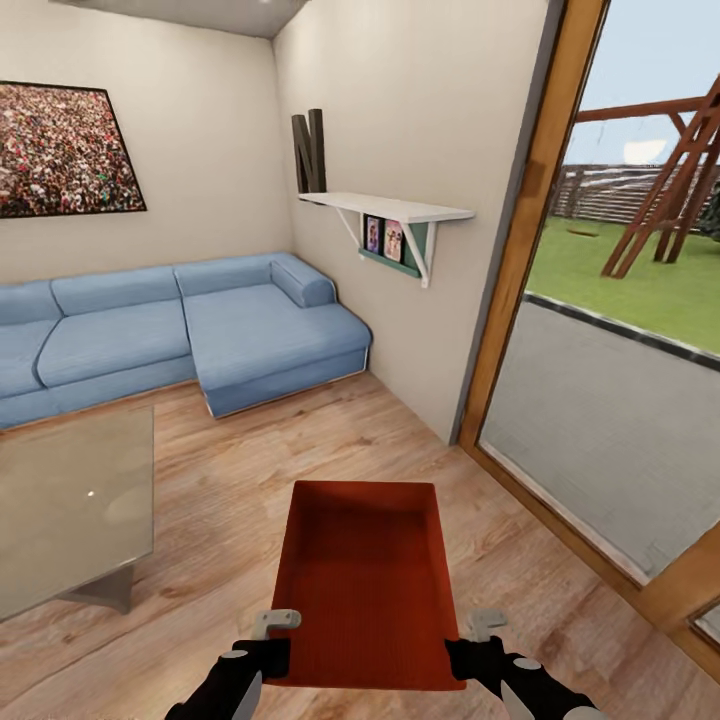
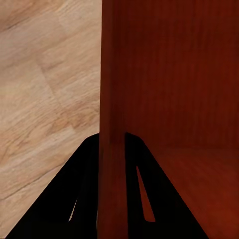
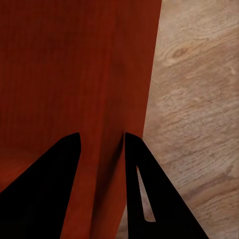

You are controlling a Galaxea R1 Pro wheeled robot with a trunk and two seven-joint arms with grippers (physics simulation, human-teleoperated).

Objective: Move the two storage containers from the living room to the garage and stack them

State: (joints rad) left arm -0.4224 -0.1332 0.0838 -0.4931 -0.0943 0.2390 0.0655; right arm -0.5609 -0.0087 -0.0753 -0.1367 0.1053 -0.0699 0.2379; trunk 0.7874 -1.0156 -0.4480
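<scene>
Head view showed the storage container [image 1: 365, 580] held between left gripper [image 1: 268, 640] and right gripper [image 1: 478, 642], each clamped astride a side wall; it looked stiff, light, best held by those walls.

My head view was bright and evenly lit, with daylight coming in through the glass door [image 1: 610, 330] on the right. Shadows were faint: only a soft dark band under the sofa [image 1: 180, 335] and beneath the glass table [image 1: 70, 500], whose top carried a pale sheen and one small white glint. The render looked slightly soft, with smeared texture on the wood floor [image 1: 240, 480] and the wall picture [image 1: 62, 148]. Straight lines leaned outward toward the corners. In both wrist views the storage container [image 2: 169, 89] wall was close and blurred, a deep dim red, and the gripper fingers [image 3: 45, 194] were flat black silhouettes without detail.
</scene>
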